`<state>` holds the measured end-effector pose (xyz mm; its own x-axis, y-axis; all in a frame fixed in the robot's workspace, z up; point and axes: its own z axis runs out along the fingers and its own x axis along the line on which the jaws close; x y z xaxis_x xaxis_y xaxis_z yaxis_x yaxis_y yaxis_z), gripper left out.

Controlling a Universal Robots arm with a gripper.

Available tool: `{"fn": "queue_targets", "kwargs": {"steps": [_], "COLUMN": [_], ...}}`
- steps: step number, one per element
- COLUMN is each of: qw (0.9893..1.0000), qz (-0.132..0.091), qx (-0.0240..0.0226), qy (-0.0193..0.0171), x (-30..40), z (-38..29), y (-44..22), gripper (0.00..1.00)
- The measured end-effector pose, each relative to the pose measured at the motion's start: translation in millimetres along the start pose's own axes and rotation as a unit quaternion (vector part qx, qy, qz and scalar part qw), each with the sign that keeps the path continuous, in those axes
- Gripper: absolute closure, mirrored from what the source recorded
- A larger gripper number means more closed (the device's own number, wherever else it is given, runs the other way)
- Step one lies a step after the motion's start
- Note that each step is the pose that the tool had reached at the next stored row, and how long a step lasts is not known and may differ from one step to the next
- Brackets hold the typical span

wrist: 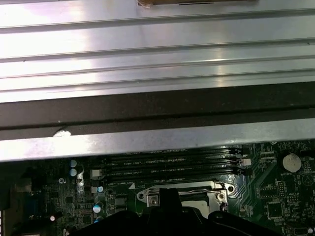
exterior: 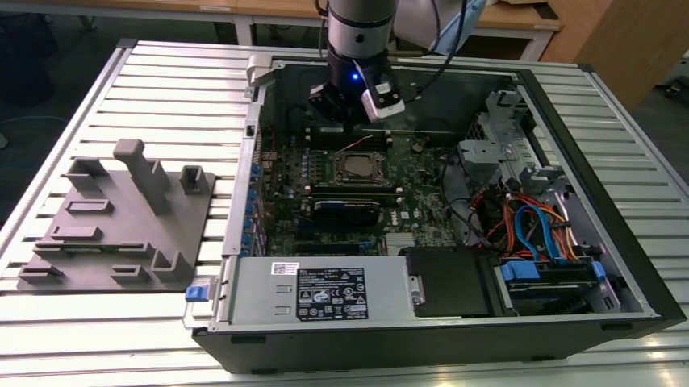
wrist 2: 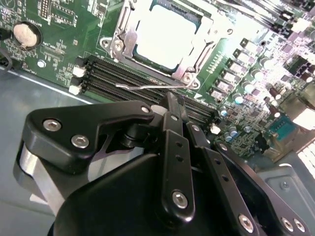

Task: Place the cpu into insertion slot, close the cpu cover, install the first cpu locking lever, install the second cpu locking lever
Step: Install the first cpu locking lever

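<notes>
Looks like your cpu (wrist 2: 165,34) is in and the cpu cover (wrist 2: 125,37) is down, fingers (wrist 2: 172,110) closed on nothing beside a locking lever (wrist 2: 147,87) that looks unlatched, so the levers are what's left.

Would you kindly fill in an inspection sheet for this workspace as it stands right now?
Surface: slatted silvery metal table, bearing an open black computer case.
Job's things: silvery-grey square cpu sits in the insertion slot of the green circuit board; thin silvery cpu cover frame lies over it; thin wire locking lever runs beside the slot.
Clutter: grey moulded fixture plate on the table.
Grippers: black gripper hangs near the lever.
Cables: orange, blue and red bundle inside the case.
Surroundings: wooden furniture behind.
</notes>
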<state>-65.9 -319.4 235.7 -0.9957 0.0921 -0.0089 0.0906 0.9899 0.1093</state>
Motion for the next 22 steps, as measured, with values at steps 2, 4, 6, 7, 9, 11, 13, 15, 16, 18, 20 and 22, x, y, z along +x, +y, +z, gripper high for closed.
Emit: {"fn": "queue_targets", "kwargs": {"steps": [2, 4, 6, 7, 9, 11, 13, 15, 16, 18, 20, 22], "qw": [1.0, 1.0, 1.0, 1.0, 1.0, 1.0, 1.0, 1.0, 1.0, 1.0, 1.0, 1.0], "qz": [0.0, 0.0, 0.0, 0.0, 0.0, 0.0, 0.0, 0.0, 0.0, 0.0, 0.0, 0.0], "qx": [0.0, -0.0001, 0.0, 0.0001, 0.0001, 0.0, -0.0007, -0.0016, -0.0016, -0.0015, -0.0017, -0.0017], "qy": [0.0, 0.0, 0.0, 0.0, 0.0, 0.0, -0.0001, 0.0001, 0.0001, 0.0002, 0.0001, 0.0001], "x": [-0.7, -1.3, -1.4, -1.4, -1.4, -1.4, -1.7, -1.9, -1.9, -2.0, -2.1, -2.1], "z": [2.1, 4.2, 5.0, 5.0, 5.0, 5.1, 6.6, 8.1, 8.3, 8.4, 8.6, 8.6], "y": [-0.2, -0.3, -0.4, -0.4, -0.4, -0.4, -0.5, -0.6, -0.7, -0.7, -0.7, -0.7], "gripper": [0.9, 0.9, 0.9, 0.9, 0.9, 0.9, 0.9, 0.9, 0.9, 0.9, 0.9, 0.9]}}
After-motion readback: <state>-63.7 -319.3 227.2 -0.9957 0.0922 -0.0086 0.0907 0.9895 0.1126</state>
